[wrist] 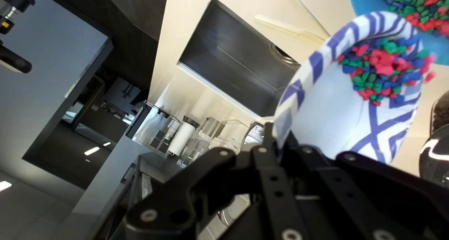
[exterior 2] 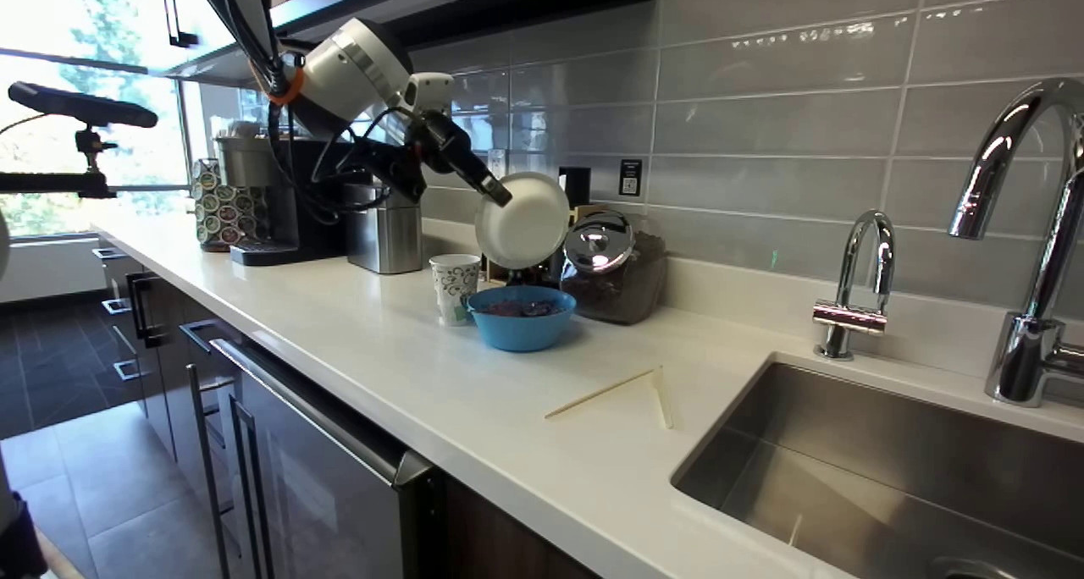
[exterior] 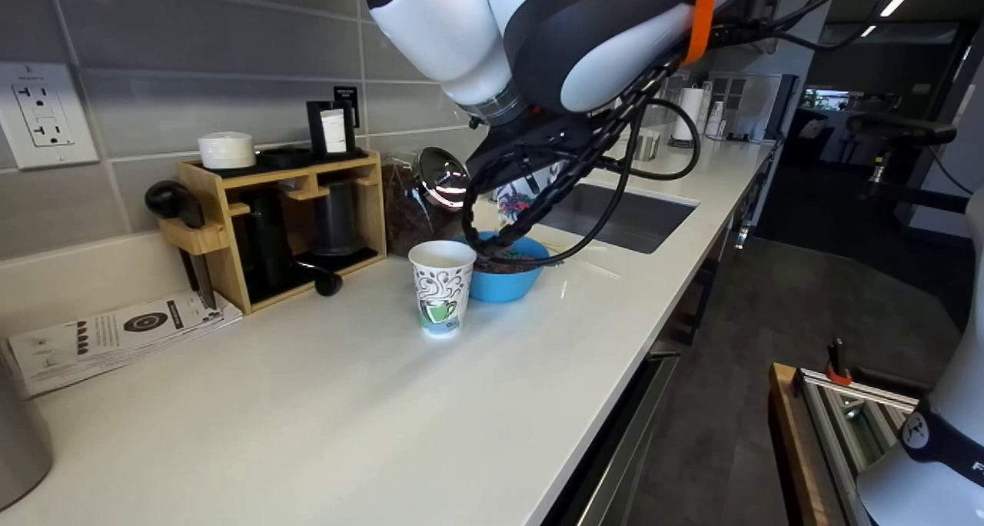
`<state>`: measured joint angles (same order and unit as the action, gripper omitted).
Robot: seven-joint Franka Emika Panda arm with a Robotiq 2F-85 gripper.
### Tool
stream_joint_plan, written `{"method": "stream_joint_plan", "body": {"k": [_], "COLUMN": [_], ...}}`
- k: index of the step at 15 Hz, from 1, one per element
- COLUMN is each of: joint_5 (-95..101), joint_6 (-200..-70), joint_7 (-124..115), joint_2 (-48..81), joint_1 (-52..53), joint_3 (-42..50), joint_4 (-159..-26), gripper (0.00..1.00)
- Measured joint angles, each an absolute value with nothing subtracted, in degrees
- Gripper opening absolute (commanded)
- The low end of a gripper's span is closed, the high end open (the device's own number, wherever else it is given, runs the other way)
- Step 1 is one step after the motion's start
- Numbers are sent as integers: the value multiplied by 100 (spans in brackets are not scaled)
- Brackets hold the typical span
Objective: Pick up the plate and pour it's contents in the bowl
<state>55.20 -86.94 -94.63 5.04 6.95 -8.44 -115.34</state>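
My gripper (wrist: pixel 280 138) is shut on the rim of the plate (wrist: pixel 322 110). The plate is tipped steeply; its white underside shows in an exterior view (exterior 2: pixel 523 228). Red, green and blue bits (wrist: pixel 380 66) lie heaped at the plate's low edge, and a few blurred ones are at or just past the rim. The heap also shows in an exterior view (exterior: pixel 515 205). The bright blue bowl (exterior 2: pixel 521 332) stands on the counter below the plate and holds many similar bits (wrist: pixel 421 8). The bowl also shows in an exterior view (exterior: pixel 503 286). Gripper (exterior 2: pixel 500 194) is above the bowl.
A patterned paper cup (exterior: pixel 444 284) stands close beside the bowl. A glass jar with a metal lid (exterior 2: pixel 618 283) and a wooden organiser (exterior: pixel 288 226) stand by the wall. Thin sticks (exterior 2: pixel 605 391) lie between the bowl and the sink (exterior 2: pixel 813 443).
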Motion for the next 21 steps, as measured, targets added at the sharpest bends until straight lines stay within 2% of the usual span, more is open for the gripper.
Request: {"method": "stream_joint_plan", "body": {"k": [21], "joint_5": [6293], "joint_6": [-8234], "joint_7": [-9011], "joint_2": [884], "joint_1": [942], "joint_3": [-851], "joint_4": [-11429], "gripper": [1]}}
